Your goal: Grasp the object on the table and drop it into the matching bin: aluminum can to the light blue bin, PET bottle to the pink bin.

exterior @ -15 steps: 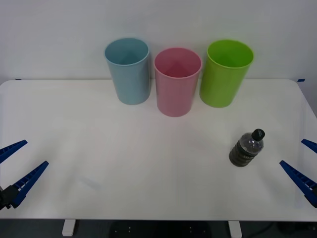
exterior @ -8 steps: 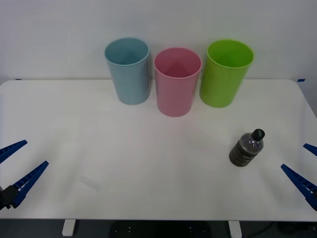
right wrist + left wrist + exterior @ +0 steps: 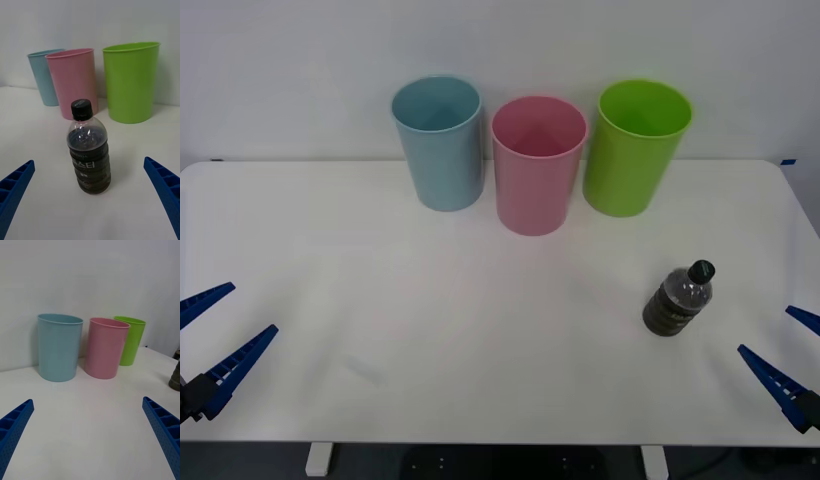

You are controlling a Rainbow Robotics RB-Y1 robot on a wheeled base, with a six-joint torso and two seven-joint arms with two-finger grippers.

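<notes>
Small bottle (image 3: 677, 299) of dark liquid, black cap up, standing upright on the white table (image 3: 480, 330), toward the right side and well in front of the bins. In the right wrist view, same bottle (image 3: 88, 148) upright and centred between the two blue fingers, touched by neither. Right gripper (image 3: 792, 350) raised above the table's right front edge, just to the right of the bottle, fingers spread wide apart and empty. Left gripper (image 3: 215, 335) raised above the left front edge, well away from the bottle, fingers likewise spread and holding nothing. Along the far edge, against the pale wall, three tall bins in a row: blue bin (image 3: 438, 142) on the left, pink bin (image 3: 537, 165) in the middle and a little forward of the others, green bin (image 3: 636, 146) on the right. Pink and blue nearly touching; green just beside pink. All three upright, mouths open. From the left wrist, blue bin (image 3: 59, 347) nearest, pink (image 3: 106, 347) beside it, green (image 3: 131, 340) behind, with a sliver of the bottle (image 3: 175, 377) at the edge.
</notes>
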